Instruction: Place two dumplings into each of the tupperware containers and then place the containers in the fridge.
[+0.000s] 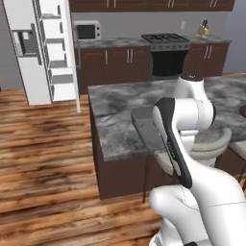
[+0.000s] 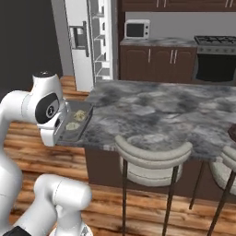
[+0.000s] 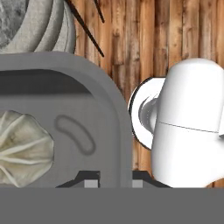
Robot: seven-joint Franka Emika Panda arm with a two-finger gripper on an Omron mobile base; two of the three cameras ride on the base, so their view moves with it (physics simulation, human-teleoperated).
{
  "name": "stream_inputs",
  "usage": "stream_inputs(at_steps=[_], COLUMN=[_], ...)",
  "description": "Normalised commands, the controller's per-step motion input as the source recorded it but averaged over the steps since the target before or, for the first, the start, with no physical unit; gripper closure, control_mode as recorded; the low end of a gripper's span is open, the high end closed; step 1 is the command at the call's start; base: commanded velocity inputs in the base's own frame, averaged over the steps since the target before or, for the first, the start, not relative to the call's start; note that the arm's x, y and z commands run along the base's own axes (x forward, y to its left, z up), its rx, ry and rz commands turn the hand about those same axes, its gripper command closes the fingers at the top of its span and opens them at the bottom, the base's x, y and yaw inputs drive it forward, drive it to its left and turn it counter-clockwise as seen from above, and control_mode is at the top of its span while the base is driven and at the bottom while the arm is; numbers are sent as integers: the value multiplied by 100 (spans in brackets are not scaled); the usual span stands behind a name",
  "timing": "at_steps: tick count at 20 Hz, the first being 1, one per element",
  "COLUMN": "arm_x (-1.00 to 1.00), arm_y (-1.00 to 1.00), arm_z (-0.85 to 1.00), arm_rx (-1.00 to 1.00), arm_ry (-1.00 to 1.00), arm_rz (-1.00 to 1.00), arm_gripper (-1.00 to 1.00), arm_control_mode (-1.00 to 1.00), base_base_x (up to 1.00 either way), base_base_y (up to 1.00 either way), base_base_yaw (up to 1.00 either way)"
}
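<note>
Close to the arm, the gripper (image 3: 113, 183) is clamped together on the rim of the dark grey container (image 2: 73, 122), one finger tip inside the wall and one outside it, at a rounded corner. The tray sits by the near corner of the marble tabletop (image 2: 156, 113), partly past its edge; whether it rests there or hangs lifted I can't tell. Two dumplings (image 2: 76, 120) lie loose inside. I'd judge the tray light and stiff, but gripped at one edge it would want to tip, and the soft dumplings could slide, so it needs keeping level. A stool (image 2: 152, 159) stands under the tabletop. Across the wooden floor, the fridge (image 1: 41, 48) stands open, shelves showing.
</note>
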Motion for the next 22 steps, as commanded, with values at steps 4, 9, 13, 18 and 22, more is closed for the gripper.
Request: stream_inputs(at_steps=[4, 9, 13, 18, 22], arm_x=[0, 0, 0, 0, 0], arm_y=[0, 0, 0, 0, 0], arm_z=[0, 0, 0, 0, 0], arm_rx=[0, 0, 0, 0, 0], arm_ry=[0, 0, 0, 0, 0], arm_rz=[0, 0, 0, 0, 0], arm_gripper=[100, 100, 100, 100, 100], arm_control_mode=[100, 100, 100, 100, 100], base_base_x=[-2, 0, 6, 51, 100], base_base_y=[99, 100, 86, 48, -5], base_base_yaw=[0, 0, 0, 0, -4])
